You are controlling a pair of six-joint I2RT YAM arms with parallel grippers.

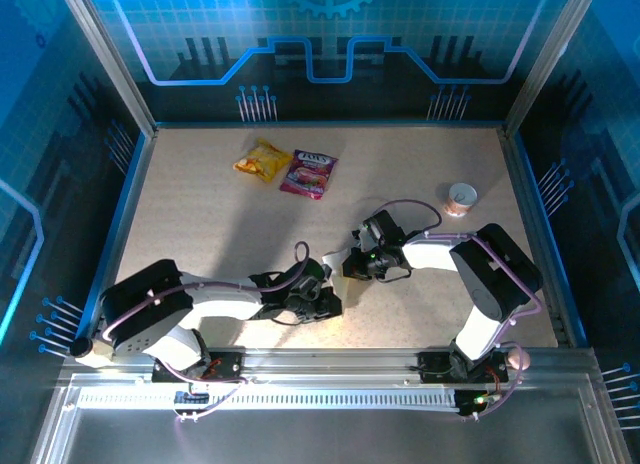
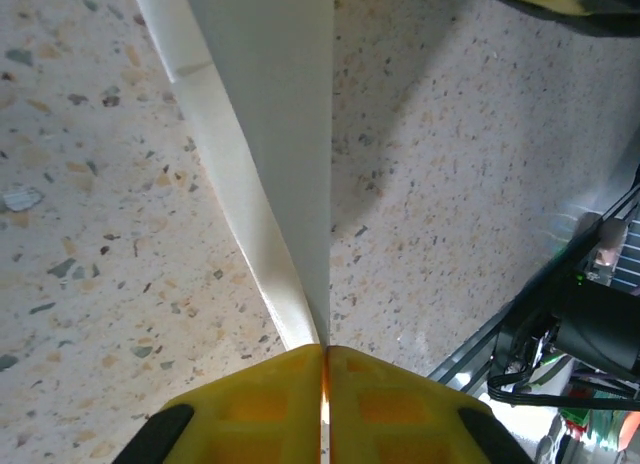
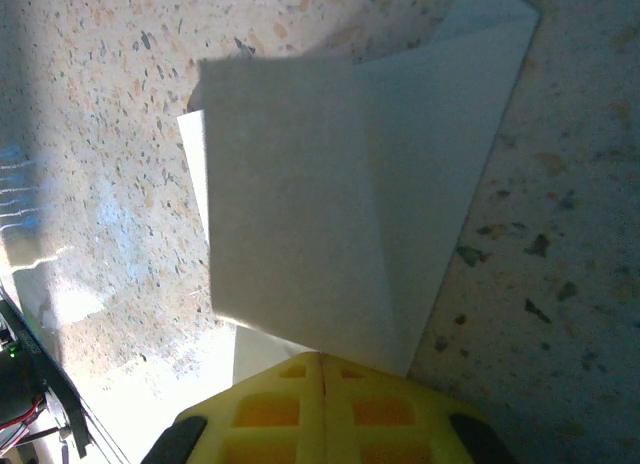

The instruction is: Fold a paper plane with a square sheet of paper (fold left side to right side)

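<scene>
From above, you had both arms reaching in toward the middle of the table (image 1: 200, 224), where the left gripper (image 1: 328, 282) and the right gripper (image 1: 352, 262) met over the paper (image 1: 337, 261). From there you could see only a small white patch of it, between the two dark wrists. Well apart, toward the far edge, the yellow snack packet (image 1: 262, 161) lay just beside the pink snack packet (image 1: 308, 173), and the small round cup (image 1: 461, 198) stood off on the right. In your left wrist view, the left gripper (image 2: 322, 384) had its yellow fingers (image 2: 260, 409) pressed together, pinching the narrow pointed end of the paper (image 2: 270, 134), which ran away from the jaws as a long creased wedge over the speckled table (image 2: 90, 234). In your right wrist view, the right gripper (image 3: 322, 389) was likewise clenched, its yellow fingers (image 3: 380, 414) meeting on the near edge of the paper (image 3: 330, 204). The paper there spread out flat on the table (image 3: 560, 284) in overlapping folded layers, one corner pointing to the upper right.
</scene>
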